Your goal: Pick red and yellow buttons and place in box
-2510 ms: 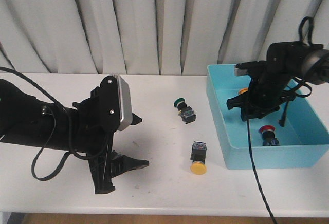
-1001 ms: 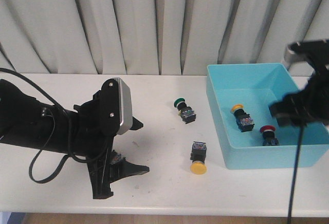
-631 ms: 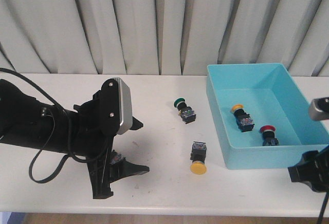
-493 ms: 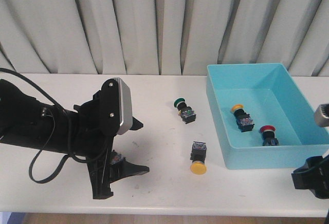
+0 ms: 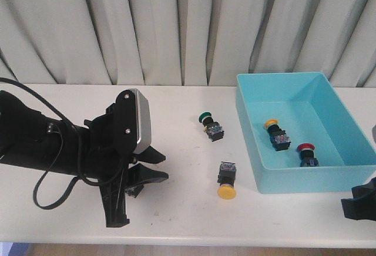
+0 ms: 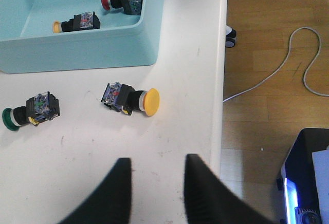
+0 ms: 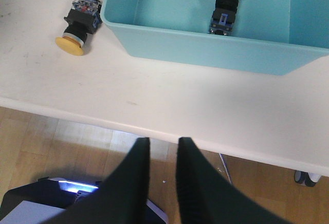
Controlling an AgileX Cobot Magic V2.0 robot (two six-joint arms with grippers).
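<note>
Waiting on the counter at lower centre, one yellow button lies outside the box — another sits inside. Left gripper fingers partly open, empty; right gripper narrow, empty. Next, probably: reach it.

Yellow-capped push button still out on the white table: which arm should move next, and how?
Probably the left gripper: advance it toward the yellow-capped push button lying on its side on the white table beside the turquoise plastic box. That gripper is open, empty and faces it; the right gripper hangs off the table's front edge.
</note>
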